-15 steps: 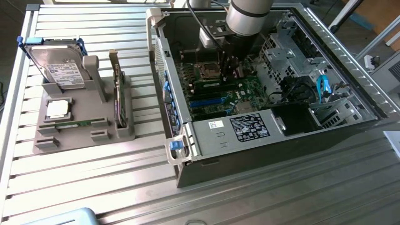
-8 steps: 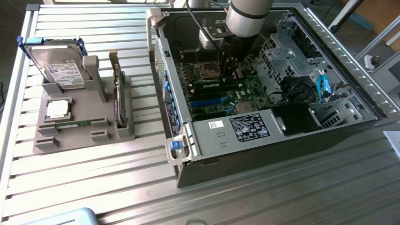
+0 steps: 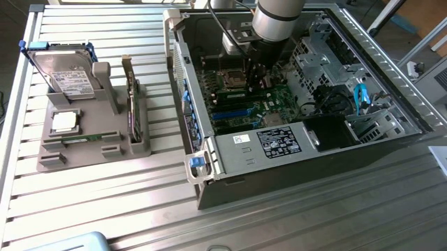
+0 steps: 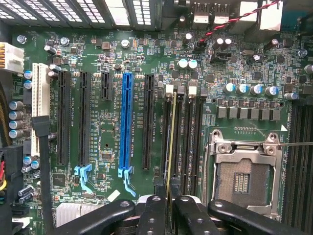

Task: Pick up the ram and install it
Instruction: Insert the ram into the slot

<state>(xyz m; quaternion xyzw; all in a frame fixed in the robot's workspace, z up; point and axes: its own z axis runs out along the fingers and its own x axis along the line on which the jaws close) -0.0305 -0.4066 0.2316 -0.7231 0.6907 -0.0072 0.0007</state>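
In the wrist view I see the ram (image 4: pixel 172 142) edge-on as a thin yellowish line. It runs along the dark memory slots (image 4: pixel 189 142) beside the empty processor socket (image 4: pixel 243 176). My gripper (image 4: pixel 168 203) is shut on its near end, with a black finger (image 4: pixel 151 215) on each side. I cannot tell whether the stick touches a slot. In the exterior view my gripper (image 3: pixel 264 78) reaches down into the open computer case (image 3: pixel 293 141), low over the green motherboard (image 3: pixel 279 102).
A grey holder (image 3: pixel 91 141) stands at the exterior view's left on the slatted table. It carries a hard drive (image 3: pixel 66 73), a square silver processor chip (image 3: pixel 64 121) and an upright expansion card (image 3: pixel 131 104). A blue slot (image 4: pixel 126 122) and black slots lie beside the memory slots.
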